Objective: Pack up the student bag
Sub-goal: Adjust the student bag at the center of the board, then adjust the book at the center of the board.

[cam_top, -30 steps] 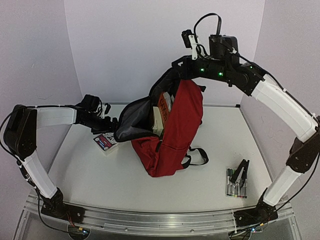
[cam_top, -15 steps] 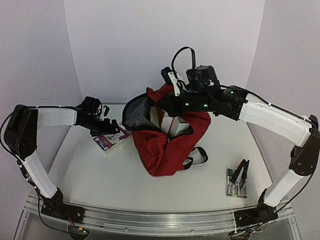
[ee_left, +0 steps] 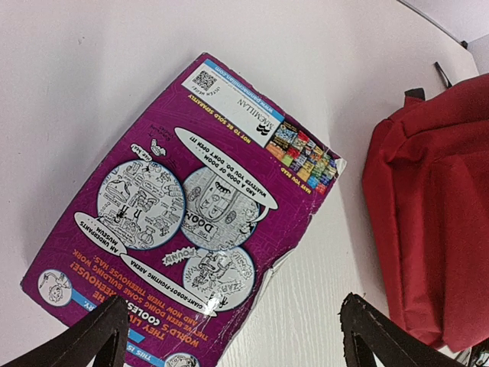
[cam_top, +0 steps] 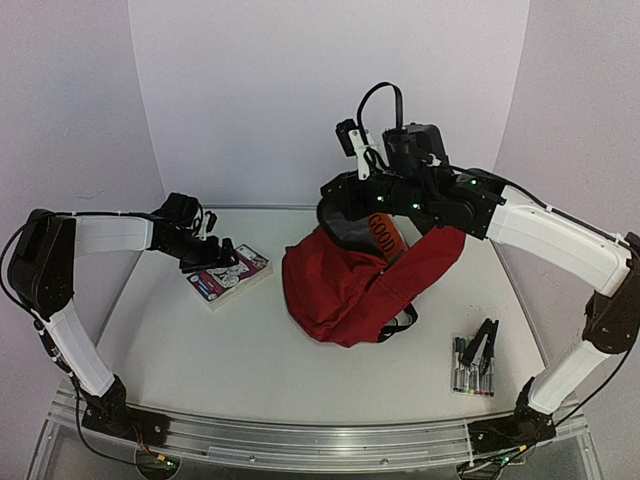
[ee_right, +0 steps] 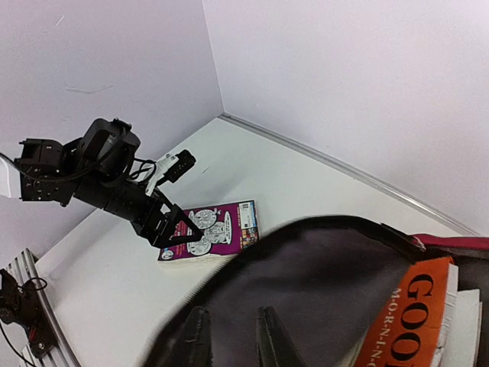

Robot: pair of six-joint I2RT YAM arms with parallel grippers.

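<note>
The dark-red student bag [cam_top: 350,290] slumps in the middle of the table, its black-lined mouth lifted toward the back. My right gripper [cam_top: 335,207] has let go of the bag's rim; in the right wrist view its fingers [ee_right: 195,336] are slightly apart in front of the black lining [ee_right: 328,283]. An orange book reading "GOOD" [cam_top: 383,235] sticks out of the mouth, and also shows in the right wrist view [ee_right: 416,313]. My left gripper [cam_top: 222,258] is open and empty, just over a purple comic book [ee_left: 191,214] lying flat left of the bag [ee_left: 435,206].
A pack of marker pens with a black clip [cam_top: 473,362] lies at the front right. The bag's black strap [cam_top: 405,318] trails toward it. White walls close in at the back and both sides. The left arm [ee_right: 99,176] reaches over the purple book [ee_right: 218,233].
My right gripper has come down and left, and let go of the bag's rim. The bag has gone from standing tall to slumped low, and its flap has cleared the purple book. The left arm has barely moved.
</note>
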